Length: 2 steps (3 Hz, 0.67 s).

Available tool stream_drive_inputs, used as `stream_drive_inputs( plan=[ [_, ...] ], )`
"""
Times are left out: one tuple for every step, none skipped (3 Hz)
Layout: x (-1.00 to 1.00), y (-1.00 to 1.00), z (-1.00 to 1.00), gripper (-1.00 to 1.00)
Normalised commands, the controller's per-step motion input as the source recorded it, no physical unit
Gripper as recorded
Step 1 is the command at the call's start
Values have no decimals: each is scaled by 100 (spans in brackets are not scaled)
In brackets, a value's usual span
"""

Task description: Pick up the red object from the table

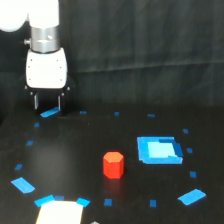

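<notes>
- Red-orange and matte, the red object (113,165) stands upright on the black worktop (75,150), untouched by anything.
- Just beside the red object, toward the exterior view's right and slightly farther back, lies a flat blue rectangle (159,149).
- Well apart from the red object, up toward the exterior view's left, the gripper (48,102) hangs on its white arm; its jaws point down, released, grasping nothing.
- Small blue tape marks (192,197) dot the worktop around the red object.

You've got a flat blue rectangle (158,149), scattered blue tape marks (192,197), and a pale patch (59,212) at the bottom edge.
</notes>
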Motion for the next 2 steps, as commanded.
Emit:
stream_drive_inputs(
  plan=[
    [80,-100,-43,52],
    [78,-94,-64,33]
  ],
)
